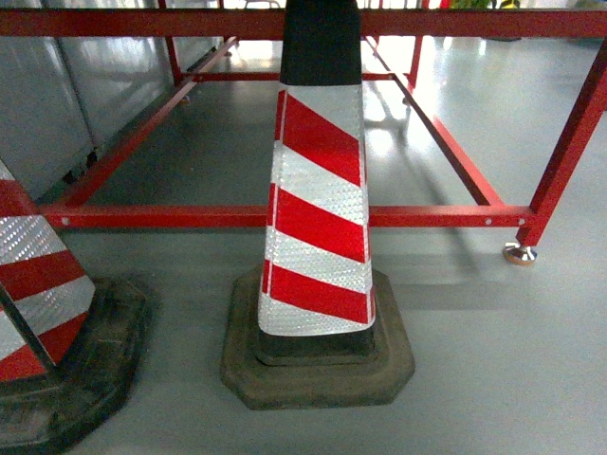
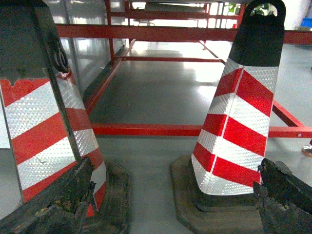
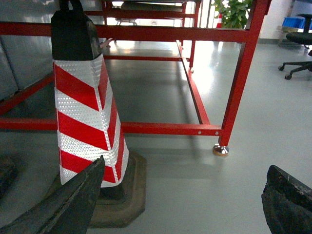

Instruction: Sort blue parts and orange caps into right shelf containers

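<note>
Down at floor level: red-white striped reflective traffic cone (image 1: pixel 318 218) blocked red steel frame (image 1: pixel 285 216), probably marking area off. Both arms' fingers (image 3: pixel 73 204) spread, empty. No bins nearby.

A big striped cone (image 1: pixel 318 209) stands right in front, in the middle. A second cone (image 1: pixel 38 313) stands on the left, near it. Between the two cones is a strip of bare floor (image 2: pixel 146 161). Behind both cones a low red bar (image 1: pixel 171 217) of the red frame (image 3: pixel 239 83) runs across and blocks the way low down. To the right of the middle cone the floor is open up to the frame's leg (image 1: pixel 560 161).
</note>
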Motion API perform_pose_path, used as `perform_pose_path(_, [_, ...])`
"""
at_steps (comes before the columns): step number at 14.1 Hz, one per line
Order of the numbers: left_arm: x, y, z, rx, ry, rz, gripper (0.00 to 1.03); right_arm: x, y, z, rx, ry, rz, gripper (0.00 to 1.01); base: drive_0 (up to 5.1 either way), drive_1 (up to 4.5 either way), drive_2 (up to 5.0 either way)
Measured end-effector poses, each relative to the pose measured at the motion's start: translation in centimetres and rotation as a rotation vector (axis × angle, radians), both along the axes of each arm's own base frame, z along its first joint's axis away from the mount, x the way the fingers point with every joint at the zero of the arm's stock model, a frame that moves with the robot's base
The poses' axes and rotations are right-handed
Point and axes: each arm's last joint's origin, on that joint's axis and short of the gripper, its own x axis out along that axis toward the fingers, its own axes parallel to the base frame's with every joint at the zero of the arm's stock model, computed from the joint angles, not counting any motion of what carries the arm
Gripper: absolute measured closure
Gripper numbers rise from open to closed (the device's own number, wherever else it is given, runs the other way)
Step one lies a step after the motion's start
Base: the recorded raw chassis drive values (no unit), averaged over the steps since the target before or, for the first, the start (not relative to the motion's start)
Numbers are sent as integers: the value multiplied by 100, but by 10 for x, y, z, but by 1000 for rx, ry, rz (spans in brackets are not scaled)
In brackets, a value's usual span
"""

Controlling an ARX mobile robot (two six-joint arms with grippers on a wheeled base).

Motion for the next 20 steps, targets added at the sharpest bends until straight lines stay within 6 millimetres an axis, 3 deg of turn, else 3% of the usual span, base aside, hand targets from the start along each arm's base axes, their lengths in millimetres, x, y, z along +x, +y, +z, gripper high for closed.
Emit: perform_pose_path(20, [0, 0, 0, 0, 2, 0, 5, 0, 0, 0, 0, 0, 2, 3, 0, 0, 0])
